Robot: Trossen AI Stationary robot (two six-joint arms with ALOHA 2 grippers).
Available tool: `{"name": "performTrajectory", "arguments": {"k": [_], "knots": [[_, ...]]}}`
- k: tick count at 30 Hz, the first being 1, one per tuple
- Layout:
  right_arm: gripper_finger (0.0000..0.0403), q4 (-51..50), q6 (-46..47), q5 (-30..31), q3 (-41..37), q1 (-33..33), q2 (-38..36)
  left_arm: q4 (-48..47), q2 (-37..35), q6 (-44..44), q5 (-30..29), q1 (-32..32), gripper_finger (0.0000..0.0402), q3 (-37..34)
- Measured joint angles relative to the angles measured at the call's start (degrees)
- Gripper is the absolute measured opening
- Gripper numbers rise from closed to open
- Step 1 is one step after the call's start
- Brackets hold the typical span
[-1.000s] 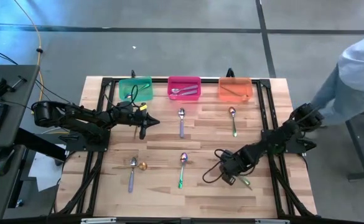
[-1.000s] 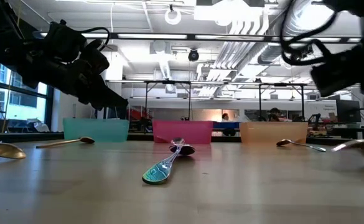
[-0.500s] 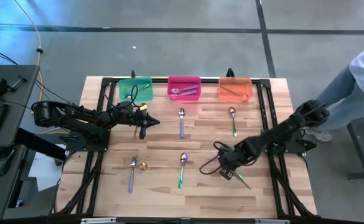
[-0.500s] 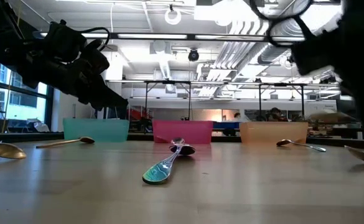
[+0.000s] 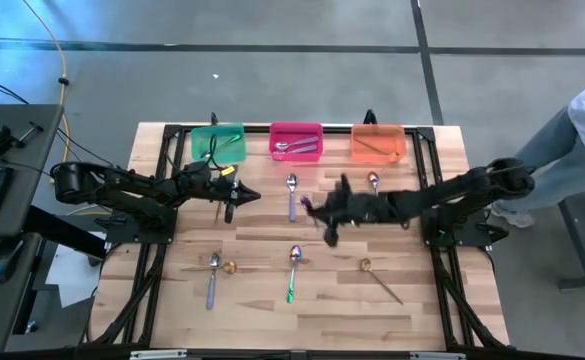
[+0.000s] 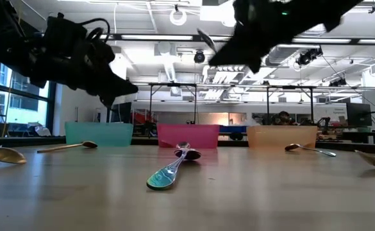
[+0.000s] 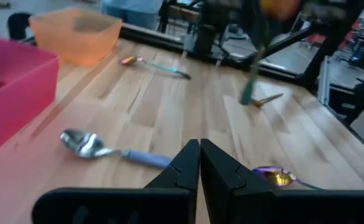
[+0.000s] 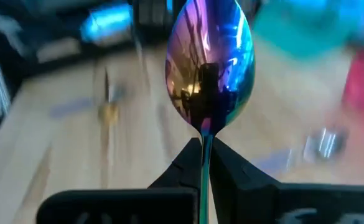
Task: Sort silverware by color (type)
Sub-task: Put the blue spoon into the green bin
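— What are the right arm's fingers (image 8: 203, 163) doing with that slim spoon with the iridescent rainbow-sheen metal bowl (image 8: 210, 68)?

— They are pinching its thin stem just below the bowl, closed tight on it, so the bowl is standing up beyond the fingertips; judging by the task, the arm is carrying it over the wooden slatted surface (image 5: 262, 240) toward the bins, and a grip high on the handle is probably keeping the bowl from swinging.

— Which bin?

— I cannot tell yet; the teal plastic bin (image 5: 218, 142), the pink plastic bin (image 5: 296, 141) and the orange plastic bin (image 5: 378, 143) are all lying ahead of the fingers, well apart from them.

— And the left arm's fingers (image 7: 199, 160)?

— They are pressed together with nothing between them; the arm is hovering above the surface, likely waiting; the lavender-handled spoon with a shiny bowl (image 7: 110, 149) is lying just ahead of the tips, untouched.

— What else is waiting to be sorted?

— A gold-bronze spoon (image 5: 380, 279) is lying on the surface well behind the right fingers; a green-handled spoon (image 5: 292, 271) is resting near it; more are lying about.
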Motion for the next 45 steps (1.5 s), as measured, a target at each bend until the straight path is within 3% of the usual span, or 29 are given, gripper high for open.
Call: {"name": "performTrajectory", "arguments": {"k": [5,8,14,17,21,30,36,39,45], "knots": [[0.0000,14.6,-11.4,-9.9,0.0,-8.1,0.2,0.0,0.0,-3.7,-0.1,-0.9,0.0043,4.3],[0.0000,18.5,-14.2,-15.1,0.0,-11.4,0.3,0.0,0.0,-8.4,-0.2,-1.0,0.0075,7.5],[0.0000,20.3,-16.2,-17.5,0.0,-14.4,0.9,-0.4,0.1,-4.8,-4.0,-2.6,0.0137,12.1],[0.0000,23.5,-16.5,-19.9,0.0,-14.7,2.3,-0.7,1.5,1.5,-5.0,-4.3,0.0149,14.7],[0.0000,28.2,-16.5,-20.5,0.1,-14.7,4.7,-1.7,4.7,1.4,-5.0,-6.1,0.0152,19.6],[0.0000,34.1,-16.4,-20.3,0.2,-14.7,5.5,-4.7,11.3,1.4,-5.0,-6.7,0.0153,25.4],[0.0000,34.0,-16.8,-18.3,0.2,-14.7,5.5,-4.4,12.0,2.8,-4.0,-7.4,0.0140,27.4],[0.0000,34.0,-17.5,-18.3,0.2,-14.7,5.5,-4.6,12.0,4.4,-4.5,-7.7,0.0111,28.1],[0.0000,34.3,-18.5,-18.2,0.3,-14.7,5.5,-4.7,12.0,6.8,-4.3,-7.2,0.0016,28.3]]}}
